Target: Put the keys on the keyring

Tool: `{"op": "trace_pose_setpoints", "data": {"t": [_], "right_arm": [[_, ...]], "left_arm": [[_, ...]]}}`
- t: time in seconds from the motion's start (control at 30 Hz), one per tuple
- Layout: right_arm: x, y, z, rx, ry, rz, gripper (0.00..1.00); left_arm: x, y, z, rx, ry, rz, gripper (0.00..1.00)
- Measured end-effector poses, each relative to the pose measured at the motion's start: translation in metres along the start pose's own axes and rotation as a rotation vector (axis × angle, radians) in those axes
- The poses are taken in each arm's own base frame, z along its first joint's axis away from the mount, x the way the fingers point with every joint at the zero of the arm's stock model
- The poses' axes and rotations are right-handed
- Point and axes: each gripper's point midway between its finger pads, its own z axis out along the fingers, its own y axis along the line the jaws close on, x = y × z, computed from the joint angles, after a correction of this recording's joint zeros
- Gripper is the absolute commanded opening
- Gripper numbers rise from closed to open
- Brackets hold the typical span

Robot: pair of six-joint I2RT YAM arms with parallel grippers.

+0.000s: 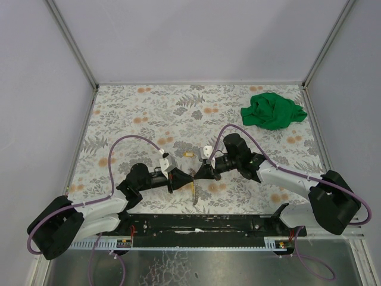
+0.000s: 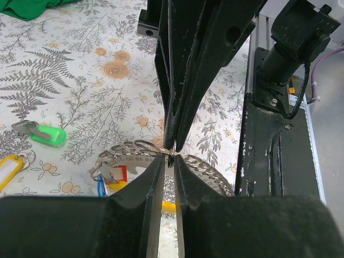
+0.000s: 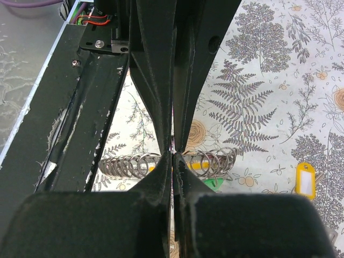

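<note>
The keyring (image 2: 212, 171) is a silvery band strung with several small rings; red (image 2: 119, 173), blue (image 2: 100, 185) and yellow tags hang under it. My left gripper (image 2: 170, 159) and right gripper (image 3: 173, 156) meet tip to tip, the right pinched shut on the band's middle (image 3: 207, 161), the left still closing there. In the top view both grippers (image 1: 189, 175) (image 1: 200, 171) meet near the front centre, and the keyring (image 1: 194, 190) hangs below them. A green-tagged key (image 2: 45, 134) and a yellow-tagged key (image 2: 9, 170) lie loose on the table behind the keyring. The yellow one (image 3: 305, 180) also shows in the right wrist view.
A crumpled green cloth (image 1: 272, 111) lies at the back right of the floral table cover (image 1: 149, 113). The black base rail (image 1: 202, 225) runs along the near edge. Grey walls enclose the table on three sides.
</note>
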Motion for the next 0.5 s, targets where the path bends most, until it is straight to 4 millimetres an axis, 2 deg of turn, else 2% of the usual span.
{"op": "trace_pose_setpoints", "data": {"t": [0.5], "right_arm": [[0.0083, 0.0013, 0.0036, -0.016, 0.013, 0.037, 0.0]], "left_arm": [[0.0039, -0.0013, 0.0012, 0.013, 0.018, -0.01, 0.0]]}}
